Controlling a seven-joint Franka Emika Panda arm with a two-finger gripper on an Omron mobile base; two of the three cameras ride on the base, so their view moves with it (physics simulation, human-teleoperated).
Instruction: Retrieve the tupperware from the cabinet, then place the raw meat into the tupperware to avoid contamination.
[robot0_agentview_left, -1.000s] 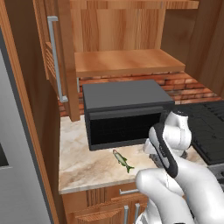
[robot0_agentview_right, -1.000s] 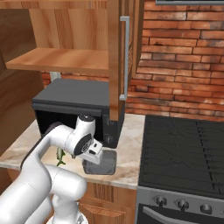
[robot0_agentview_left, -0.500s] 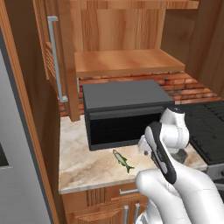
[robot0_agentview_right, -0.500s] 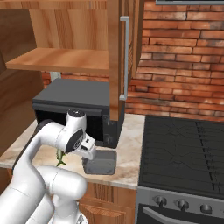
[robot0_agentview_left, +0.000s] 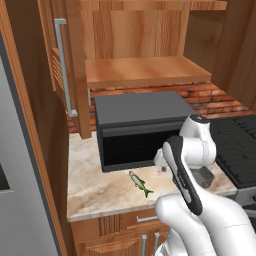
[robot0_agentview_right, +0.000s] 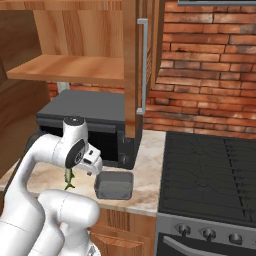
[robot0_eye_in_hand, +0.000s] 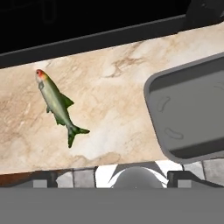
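Glossy white rounded arm (robot0_agentview_left: 200, 210) links with dark grey joint bands.

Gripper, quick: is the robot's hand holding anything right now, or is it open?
Gripper: cannot be told; its tips barely show. The fish and the tub both lie free on the counter.

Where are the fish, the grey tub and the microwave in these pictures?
fish (robot0_eye_in_hand: 57, 105), hand view, middle of its body.
grey tub (robot0_agentview_right: 114, 184), right base view, its inner floor.
microwave (robot0_agentview_left: 137, 110), left base view, its flat top.
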